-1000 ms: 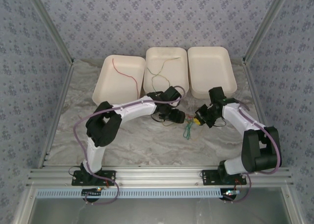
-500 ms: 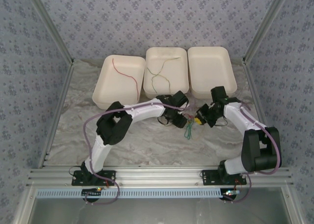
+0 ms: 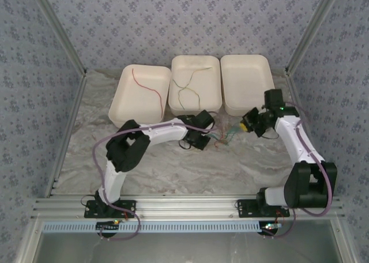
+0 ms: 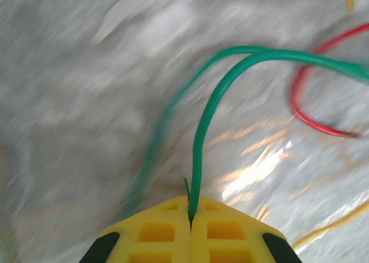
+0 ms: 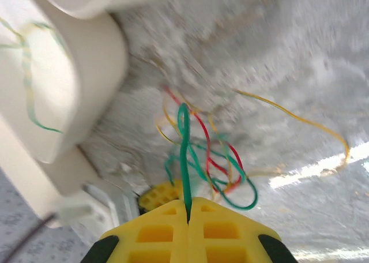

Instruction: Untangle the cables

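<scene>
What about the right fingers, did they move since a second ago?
Yes. The right fingers went farther back and to the right, ending close to the right tray's near rim.

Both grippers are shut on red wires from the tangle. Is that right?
Not red. The left gripper is shut on a green wire, as the left wrist view shows. The right gripper also pinches green, as the right wrist view shows.
</scene>
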